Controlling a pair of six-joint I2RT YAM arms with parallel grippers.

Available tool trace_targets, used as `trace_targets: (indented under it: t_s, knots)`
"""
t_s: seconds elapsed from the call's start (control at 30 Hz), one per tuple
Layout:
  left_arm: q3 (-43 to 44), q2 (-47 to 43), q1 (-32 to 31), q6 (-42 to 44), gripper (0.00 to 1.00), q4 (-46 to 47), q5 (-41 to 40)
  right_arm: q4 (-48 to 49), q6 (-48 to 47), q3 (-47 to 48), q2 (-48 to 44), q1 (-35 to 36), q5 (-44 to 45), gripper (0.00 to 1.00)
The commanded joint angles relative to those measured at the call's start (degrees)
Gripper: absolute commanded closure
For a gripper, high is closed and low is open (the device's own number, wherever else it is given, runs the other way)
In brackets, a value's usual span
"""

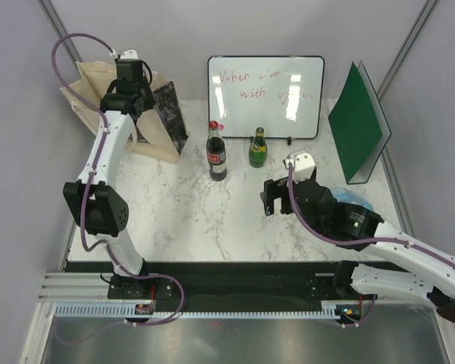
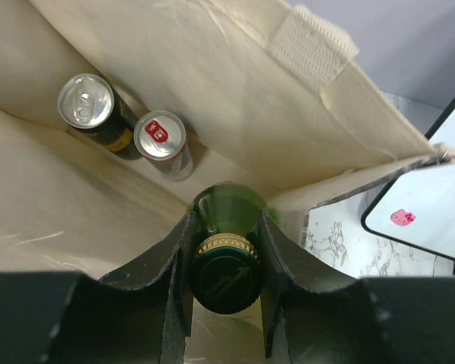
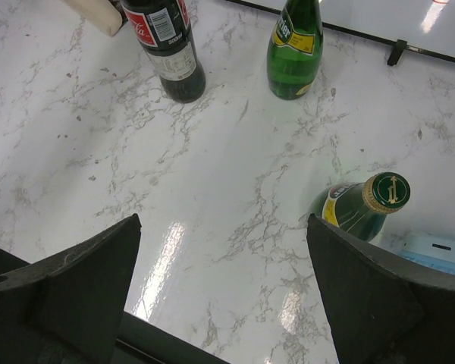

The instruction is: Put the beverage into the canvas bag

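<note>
The left pincer [image 2: 226, 227] is clenched on the neck of a green glass bottle [image 2: 226, 205], one finger on either side just below its dark cap. In the left wrist view this bottle hangs upright in the lower middle of the frame, inside the open mouth of the canvas bag [image 2: 212, 76]. Whether its base touches the bag's floor cannot be told. Two cans stand deeper in the bag at upper left, a dark gold-trimmed can [image 2: 87, 102] and just beside it a red-and-silver can [image 2: 161, 136].

From the top view the bag [image 1: 80, 95] sits at the upper left of the marble desk [image 1: 189, 220], with the left pincer [image 1: 129, 83] over its opening. A cola bottle [image 1: 216, 152] and a second green bottle [image 1: 258, 148] stand upright near the middle, in front of a whiteboard [image 1: 265, 97]. A green folder [image 1: 358, 125] leans at the upper right.

The right pincer [image 3: 224, 220] is released, its jaws wide apart above bare desk. A third green bottle [image 3: 360, 208], gold-capped, stands at the lower right of that wrist view.
</note>
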Motion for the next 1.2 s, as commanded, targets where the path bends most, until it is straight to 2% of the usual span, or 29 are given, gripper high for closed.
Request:
trace_targets:
  t_s: [0.0, 0.2, 0.5, 0.87, 1.17]
  knots:
    - [0.4, -2.3, -0.8, -3.5, 0.98, 11.3, 3.0, 1.9, -0.1, 1.2, 0.0, -0.2, -0.4, 0.02]
    - [0.3, -0.5, -0.7, -3.4, 0.98, 11.3, 0.2, 1.8, -0.1, 1.0, -1.2, -0.2, -0.2, 0.02]
    - [2.7, 2.4, 0.0, -7.5, 0.98, 7.3, 1.8, 1.8, -0.3, 0.8, -1.3, -0.2, 0.2, 0.02]
    - [1.0, 5.1, 0.0, -5.3, 0.98, 6.5, 3.5, 1.7, -0.4, 0.7, -1.8, -0.2, 0.5, 0.02]
    - [2.1, 7.4, 0.3, -5.5, 0.98, 4.2, 0.9, 1.6, -0.3, 0.4, -1.9, -0.2, 0.7, 0.02]
